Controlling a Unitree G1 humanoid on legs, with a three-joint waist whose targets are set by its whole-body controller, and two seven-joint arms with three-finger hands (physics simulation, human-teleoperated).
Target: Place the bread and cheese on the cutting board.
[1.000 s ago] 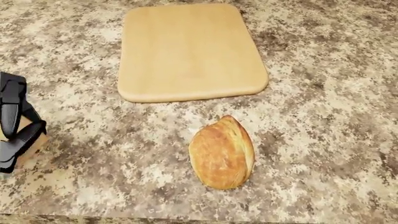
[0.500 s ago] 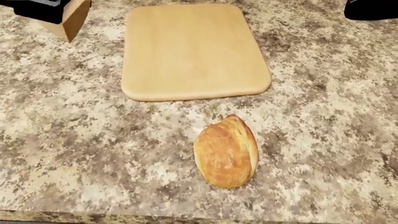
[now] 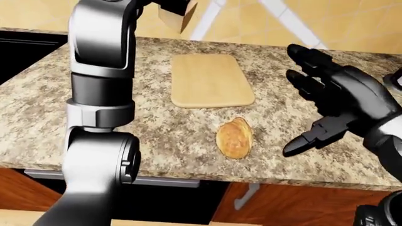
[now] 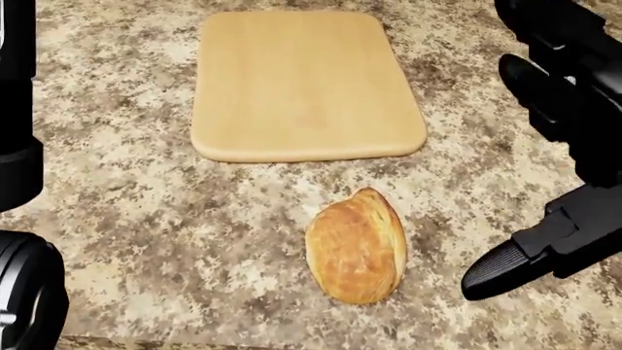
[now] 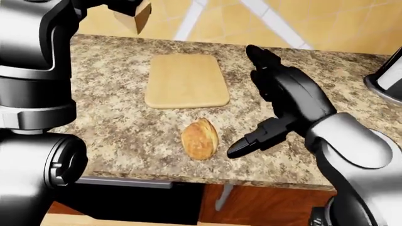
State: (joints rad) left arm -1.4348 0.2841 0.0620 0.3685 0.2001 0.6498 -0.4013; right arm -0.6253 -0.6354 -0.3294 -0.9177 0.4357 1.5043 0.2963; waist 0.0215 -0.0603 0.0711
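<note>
The golden bread loaf (image 4: 356, 246) lies on the granite counter, below the bare wooden cutting board (image 4: 306, 84). My right hand (image 4: 501, 168) hovers just right of the loaf, open, with fingers (image 4: 559, 87) spread and the thumb pointing toward the bread. It touches nothing. My left arm (image 3: 100, 70) is raised high at the left of the eye views. At the top edge my left hand (image 5: 119, 4) is shut on the tan cheese block (image 5: 138, 15), held above the counter up and left of the board. The head view does not show the cheese.
A black recessed sink or stove (image 3: 25, 52) lies left of the counter. A metal vessel (image 5: 386, 77) stands at the far right. The counter's near edge (image 3: 188, 176) runs below the bread, with wooden cabinets under it.
My left hand lifted the cheese from the lower left up past the top left, out of the head view. My right hand came down from the top right to beside the bread.
</note>
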